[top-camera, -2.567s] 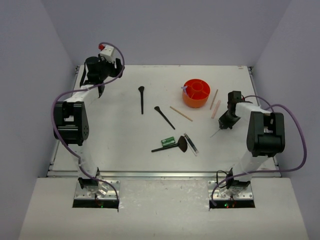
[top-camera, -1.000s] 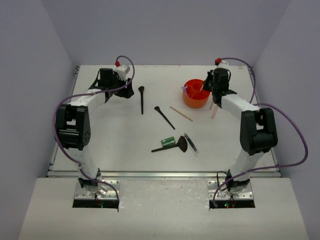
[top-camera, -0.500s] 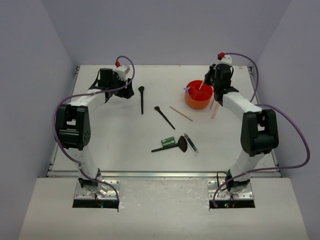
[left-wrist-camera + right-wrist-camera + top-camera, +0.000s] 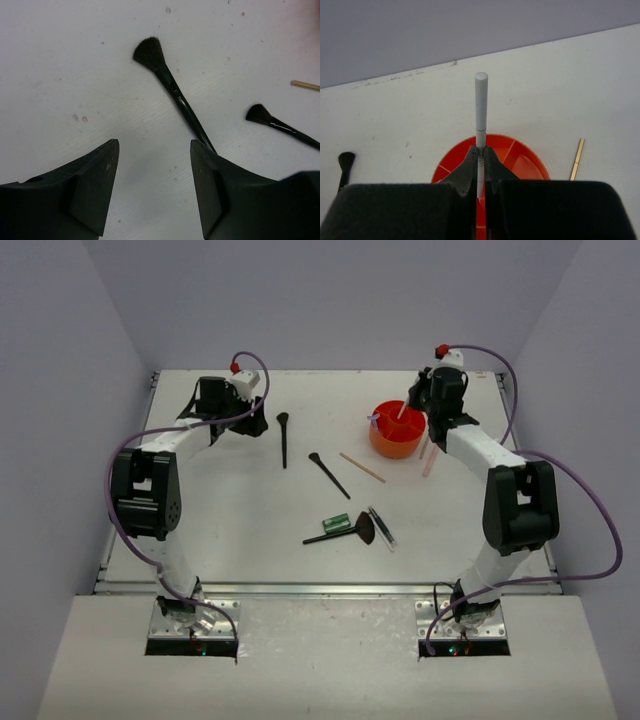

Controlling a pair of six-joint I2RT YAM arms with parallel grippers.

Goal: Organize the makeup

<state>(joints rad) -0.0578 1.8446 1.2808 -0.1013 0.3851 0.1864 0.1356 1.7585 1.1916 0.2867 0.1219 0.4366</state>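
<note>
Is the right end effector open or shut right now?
Shut: the right end effector clamps a slim white stick at the orange cup.

Pale stick [image 4: 480, 107], lower end hidden

cup [image 4: 392, 447] was orange, grey stick [image 4: 480, 107] over it pale. left of cup: brush [image 4: 283, 438] black, thin stick [image 4: 361, 467] tan, tube [image 4: 335, 523] green. right of cup: pink stick [image 4: 431, 460]. table [image 4: 230, 500] was white.
</note>
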